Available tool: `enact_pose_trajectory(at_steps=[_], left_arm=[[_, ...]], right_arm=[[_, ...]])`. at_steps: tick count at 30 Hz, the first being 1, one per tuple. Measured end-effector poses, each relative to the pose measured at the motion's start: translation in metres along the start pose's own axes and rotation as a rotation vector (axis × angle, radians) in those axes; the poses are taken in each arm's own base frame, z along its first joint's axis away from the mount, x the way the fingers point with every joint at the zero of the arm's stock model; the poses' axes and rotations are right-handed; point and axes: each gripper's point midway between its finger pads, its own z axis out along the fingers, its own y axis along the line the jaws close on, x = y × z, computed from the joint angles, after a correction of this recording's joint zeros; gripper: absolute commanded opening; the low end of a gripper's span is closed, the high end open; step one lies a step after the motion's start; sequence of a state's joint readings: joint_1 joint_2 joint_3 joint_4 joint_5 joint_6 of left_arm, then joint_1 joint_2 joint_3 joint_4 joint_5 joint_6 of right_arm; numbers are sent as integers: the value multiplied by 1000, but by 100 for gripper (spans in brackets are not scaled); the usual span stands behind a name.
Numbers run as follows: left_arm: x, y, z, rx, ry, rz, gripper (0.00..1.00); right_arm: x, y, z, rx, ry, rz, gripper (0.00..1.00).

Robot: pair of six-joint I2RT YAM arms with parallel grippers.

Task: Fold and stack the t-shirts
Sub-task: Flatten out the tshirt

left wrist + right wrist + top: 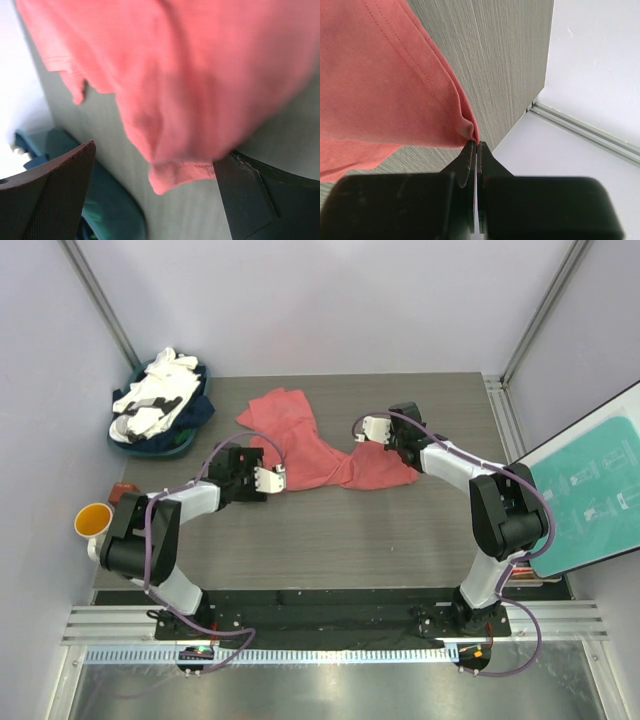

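While the white and navy t-shirts (160, 395) lie heaped and unfolded in a teal basket (165, 450) at the far-left corner of the table (400, 540), nothing on the table is folded or stacked, so the task looks to be near its start. An orange-lined mug (93, 520) stands off the left edge, apart from the work. The left arm's fingers (55, 195) are spread wide at the coral-red t-shirt's left side, a hem hanging between them but not gripped. The coral-red t-shirt (300, 445) lies crumpled and loosely spread across the middle of the table, toward the far edge. At its right end, the right arm's fingers (467, 162) are pressed together, pinching a corner of the cloth by its hem. What is left, as I judge it, is flattening and folding this shirt, then doing the same with the shirts in the basket and stacking them all.
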State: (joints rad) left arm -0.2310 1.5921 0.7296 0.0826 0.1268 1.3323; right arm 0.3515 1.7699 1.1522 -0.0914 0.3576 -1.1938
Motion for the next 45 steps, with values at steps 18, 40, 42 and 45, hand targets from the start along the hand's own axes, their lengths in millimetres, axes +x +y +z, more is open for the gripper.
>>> enact_pose_trajectory(at_steps=[18, 40, 42, 45], left_arm=[[-4, -15, 2, 264, -17, -45, 0], [-32, 191, -101, 216, -142, -129, 0], [-36, 186, -104, 244, -163, -102, 0], [-43, 178, -105, 279, -183, -40, 0]], right_arm=[[1, -1, 1, 0, 8, -15, 1], [48, -222, -19, 375, 14, 26, 1], [48, -227, -22, 377, -6, 2, 1], [48, -217, -28, 312, -41, -44, 1]])
